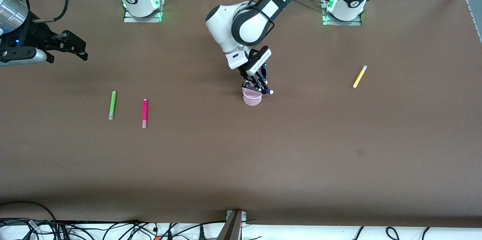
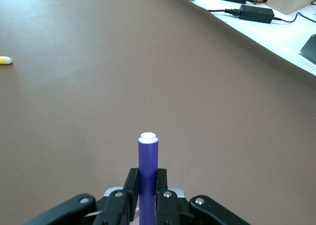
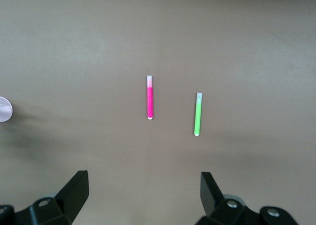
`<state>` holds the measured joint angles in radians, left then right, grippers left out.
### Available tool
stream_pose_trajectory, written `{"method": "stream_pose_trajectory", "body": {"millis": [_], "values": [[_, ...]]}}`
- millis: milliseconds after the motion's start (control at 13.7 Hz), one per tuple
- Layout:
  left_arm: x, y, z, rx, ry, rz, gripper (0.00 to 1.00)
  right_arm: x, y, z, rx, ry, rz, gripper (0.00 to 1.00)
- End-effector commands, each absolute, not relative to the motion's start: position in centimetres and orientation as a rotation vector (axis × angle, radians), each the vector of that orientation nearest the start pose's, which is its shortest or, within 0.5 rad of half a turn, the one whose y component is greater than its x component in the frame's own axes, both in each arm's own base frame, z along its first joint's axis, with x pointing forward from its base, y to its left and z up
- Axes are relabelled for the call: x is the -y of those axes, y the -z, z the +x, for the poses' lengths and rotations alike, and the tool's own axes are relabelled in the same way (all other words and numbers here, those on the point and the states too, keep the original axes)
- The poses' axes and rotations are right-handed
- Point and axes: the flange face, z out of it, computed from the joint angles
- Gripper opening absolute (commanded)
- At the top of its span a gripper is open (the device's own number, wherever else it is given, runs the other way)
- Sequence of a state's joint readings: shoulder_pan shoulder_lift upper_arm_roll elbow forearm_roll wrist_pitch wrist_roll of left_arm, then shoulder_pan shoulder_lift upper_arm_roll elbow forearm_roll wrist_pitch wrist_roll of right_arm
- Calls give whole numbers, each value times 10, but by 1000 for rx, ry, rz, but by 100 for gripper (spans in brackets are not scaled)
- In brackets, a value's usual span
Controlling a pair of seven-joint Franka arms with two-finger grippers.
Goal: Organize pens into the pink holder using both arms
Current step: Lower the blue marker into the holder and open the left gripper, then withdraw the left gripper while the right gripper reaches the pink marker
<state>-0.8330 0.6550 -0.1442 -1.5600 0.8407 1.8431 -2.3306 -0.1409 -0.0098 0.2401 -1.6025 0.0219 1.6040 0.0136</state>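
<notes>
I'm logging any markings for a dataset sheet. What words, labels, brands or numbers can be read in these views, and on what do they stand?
No text can be read.
Purple pen, shut in the left gripper over the pink holder: no print shows.
Green pen, pink pen, yellow pen: no print shows.
Arm base rings: a dark mark, too small to read.
Right gripper: open, unmarked.

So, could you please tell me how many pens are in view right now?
4. The green pen and magenta pen lie side by side toward the right arm's end; the yellow pen lies toward the left arm's end; the purple pen is in the left gripper, over the pink holder.
</notes>
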Motion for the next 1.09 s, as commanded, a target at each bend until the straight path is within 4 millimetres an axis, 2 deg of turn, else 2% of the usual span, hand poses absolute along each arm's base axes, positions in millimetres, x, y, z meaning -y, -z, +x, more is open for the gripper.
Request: {"method": "stream_pose_trajectory", "body": {"millis": [0,219,365,438,583,802,875,948,1021], "values": [[522,-265,444,1269,1031,-2362,58,-59,-624,549,128,20,-3108,100],[526,-282,453,1258,1033,-2380,100,-59,-623,550,128,23,-3108,100],[523,-297,461,1248,1020,-2391,100,-58,-623,550,128,23,-3109,100],[516,-314,473,1248,1005,-2401,100,-56,-622,552,123,28,-3108,100],[494,-354,500,1248,903,-2446,100,-52,-605,562,147,-5,-3113,100],[443,-409,537,1191,690,-2549,100,-39,-556,589,192,-99,-3193,100],[423,-425,549,1159,626,-2587,100,-36,-531,598,252,-167,-3188,100],[400,-444,561,1116,563,-2632,100,-36,-507,605,275,-227,-3170,100],[376,-456,574,1072,492,-2676,100,-37,-496,609,262,-252,-3158,100]]}}
